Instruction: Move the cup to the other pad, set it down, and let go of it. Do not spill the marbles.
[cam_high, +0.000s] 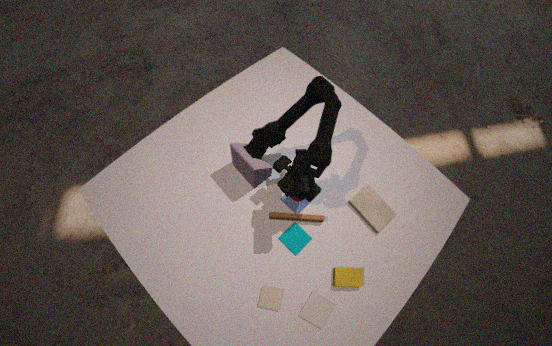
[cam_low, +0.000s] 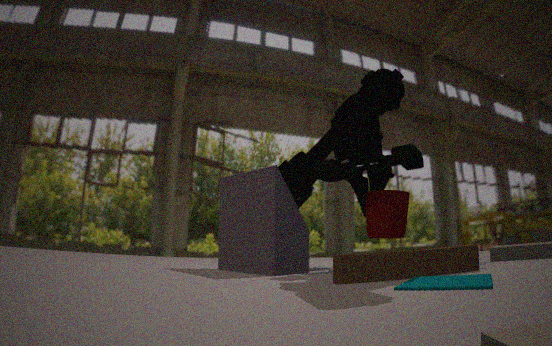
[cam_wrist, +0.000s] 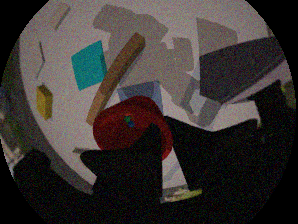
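The red cup (cam_high: 296, 198) (cam_low: 387, 215) (cam_wrist: 107, 131) hangs nearly upright in the air, its base above the top of the wooden bar in the exterior view. My gripper (cam_low: 371, 198) (cam_wrist: 161, 120) is shut on the cup's wall at the rim, one finger inside and one outside. Small green and blue marbles (cam_wrist: 129, 121) show inside the cup; its inside is partly hidden by a finger. The blue pad (cam_high: 296, 206) (cam_wrist: 155, 93) lies below the cup, partly covered in view. The teal pad (cam_high: 295, 239) (cam_low: 450, 283) (cam_wrist: 89, 66) lies beyond the bar.
A brown wooden bar (cam_high: 296, 217) (cam_low: 405, 263) (cam_wrist: 117, 77) stands between the two pads. A tall purple-grey block (cam_high: 250, 167) (cam_low: 250, 225) (cam_wrist: 235, 70) is beside the arm. A beige slab (cam_high: 371, 209), a yellow block (cam_high: 348, 277) (cam_wrist: 44, 102) and two pale flat squares (cam_high: 270, 298) (cam_high: 317, 310) lie farther off.
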